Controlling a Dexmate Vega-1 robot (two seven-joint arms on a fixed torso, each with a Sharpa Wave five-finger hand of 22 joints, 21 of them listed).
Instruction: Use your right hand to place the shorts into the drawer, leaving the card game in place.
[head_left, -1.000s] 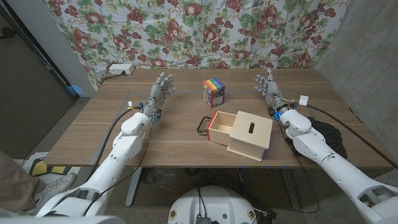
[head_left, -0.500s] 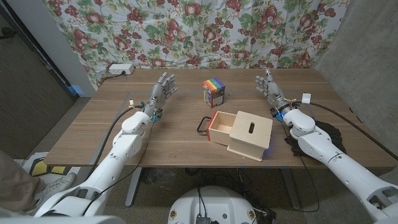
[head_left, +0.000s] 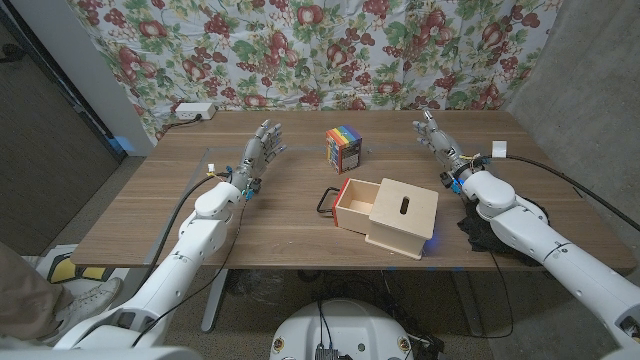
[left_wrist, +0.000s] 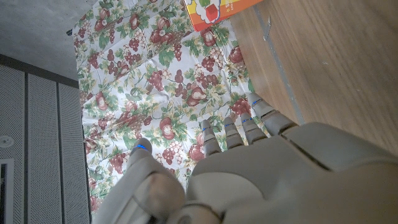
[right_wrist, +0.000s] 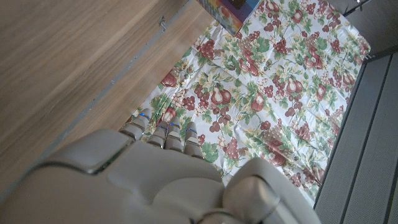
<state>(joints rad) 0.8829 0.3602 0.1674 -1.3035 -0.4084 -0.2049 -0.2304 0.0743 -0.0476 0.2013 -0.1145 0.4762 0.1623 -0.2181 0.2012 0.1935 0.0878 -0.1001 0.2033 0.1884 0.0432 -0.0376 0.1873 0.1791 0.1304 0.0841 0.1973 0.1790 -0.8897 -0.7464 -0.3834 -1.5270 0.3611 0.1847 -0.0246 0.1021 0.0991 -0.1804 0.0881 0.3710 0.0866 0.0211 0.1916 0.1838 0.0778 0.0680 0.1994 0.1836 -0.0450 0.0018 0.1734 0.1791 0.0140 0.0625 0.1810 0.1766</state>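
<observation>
Nothing is grasped yet; this looks like the reach stage. Left of the drawer (head_left: 386, 214), the left hand (head_left: 261, 150) stands empty, fingers spread. Behind the drawer sits the card game (head_left: 343, 148), a small rainbow-striped carton. The drawer is pale smooth wood, pulled open, with a black wire handle. Right of it, the right hand (head_left: 437, 140) is empty, fingers apart. The shorts (head_left: 497, 222), dark limp cloth, lie at the table's right edge under that arm; next, the hand must swing back there.

A rainbow-striped card game (head_left: 343, 147) and pale wooden drawer (head_left: 385, 215) with an orange rim sit on a brown wood-grain table (head_left: 150, 215), before a white cloth (head_left: 300, 50) printed with red fruit and green leaves; black shorts (head_left: 492, 228).
</observation>
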